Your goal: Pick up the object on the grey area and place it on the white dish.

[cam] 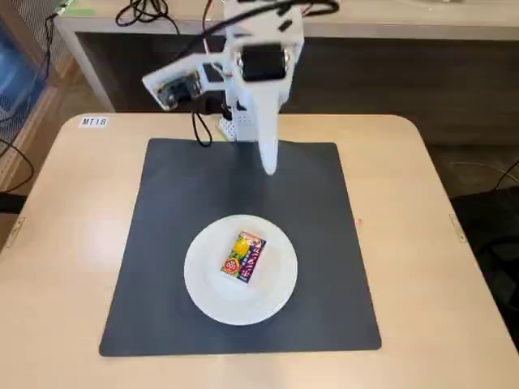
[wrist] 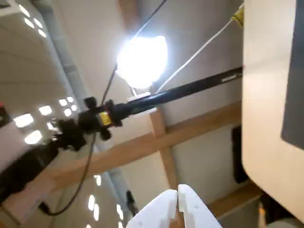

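Setting: a lab or robotics test room. Evidence, fixed view: light beige table (cam: 57, 267) with a printed label "MT18" (cam: 94, 121) at its upper left corner; loose black cables (cam: 150, 11) on a second bench along the top of the frame; more cabling at the left edge. Evidence, wrist view: bright ceiling light (wrist: 141, 59), wooden beams (wrist: 156, 137), and a black camera boom (wrist: 142, 102) (clamp and cable attached) crossing centre frame.
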